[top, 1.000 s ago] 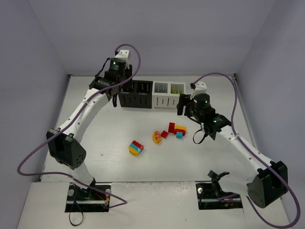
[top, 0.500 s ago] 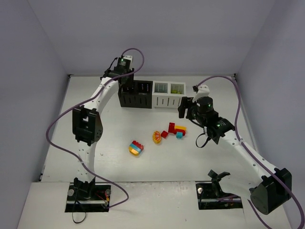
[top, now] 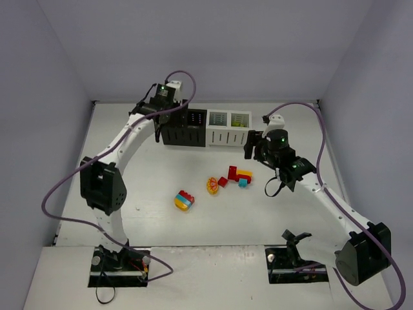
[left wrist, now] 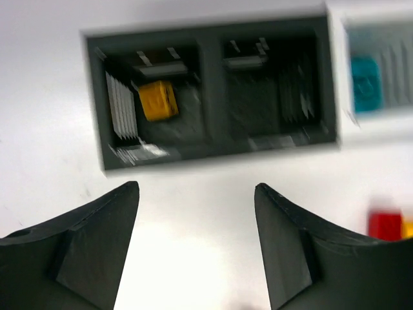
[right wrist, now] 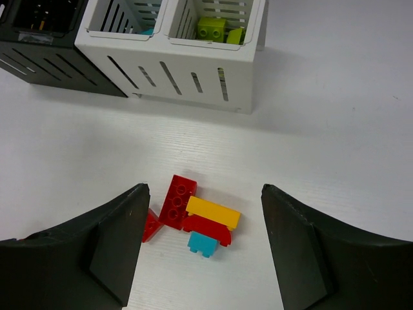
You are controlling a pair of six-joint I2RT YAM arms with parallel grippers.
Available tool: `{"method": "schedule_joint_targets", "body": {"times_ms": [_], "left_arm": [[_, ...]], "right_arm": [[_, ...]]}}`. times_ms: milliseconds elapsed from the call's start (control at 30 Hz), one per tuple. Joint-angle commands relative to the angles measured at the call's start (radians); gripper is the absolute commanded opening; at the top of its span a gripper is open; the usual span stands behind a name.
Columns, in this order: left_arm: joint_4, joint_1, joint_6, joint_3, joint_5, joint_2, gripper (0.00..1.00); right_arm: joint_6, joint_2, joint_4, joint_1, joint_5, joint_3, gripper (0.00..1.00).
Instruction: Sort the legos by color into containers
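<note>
My left gripper (top: 170, 119) (left wrist: 195, 187) is open and empty, high up by the left black bin of the containers (top: 184, 137) (left wrist: 213, 152). A yellow-orange brick (left wrist: 158, 100) lies in that bin. A teal brick (left wrist: 366, 84) sits in the neighbouring white bin. My right gripper (top: 251, 146) (right wrist: 204, 188) is open above a clump of legos (top: 237, 175): a long red brick (right wrist: 179, 200), then a yellow one (right wrist: 213, 212) stacked on red and teal (right wrist: 203, 244). Green bricks (right wrist: 216, 29) lie in the rightmost white bin (right wrist: 187, 74).
A small red brick (right wrist: 151, 225) lies just left of the clump. An orange-yellow piece (top: 212, 185) and a red, yellow and blue stack (top: 184, 200) lie further left on the white table. Purple walls close in the back and both sides.
My left gripper has gone from shut to open at the left black bin, and the left arm's elbow has swung. The right gripper has barely moved, still open.
</note>
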Motion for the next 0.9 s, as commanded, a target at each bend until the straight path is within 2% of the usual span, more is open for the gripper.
{"method": "schedule_joint_targets", "body": {"times_ms": [0, 167, 300, 567, 867], "left_arm": [[0.045, -0.093, -0.035, -0.119, 0.058, -0.164, 0.66], [0.06, -0.226, -0.084, -0.289, 0.123, -0.242, 0.71], [0.094, -0.297, -0.133, -0.389, 0.157, -0.244, 0.75], [0.103, -0.415, -0.253, -0.417, 0.108, -0.136, 0.75], [0.095, -0.423, -0.406, -0.412, 0.086, -0.018, 0.75]], "right_arm": [[0.001, 0.004, 0.043, -0.022, 0.017, 0.027, 0.66], [0.012, 0.002, 0.046, -0.035, 0.019, 0.013, 0.66], [0.021, 0.001, 0.046, -0.04, 0.024, 0.001, 0.66], [0.032, -0.011, 0.045, -0.048, 0.045, -0.01, 0.66], [0.041, -0.042, 0.04, -0.051, 0.048, -0.032, 0.66]]}}
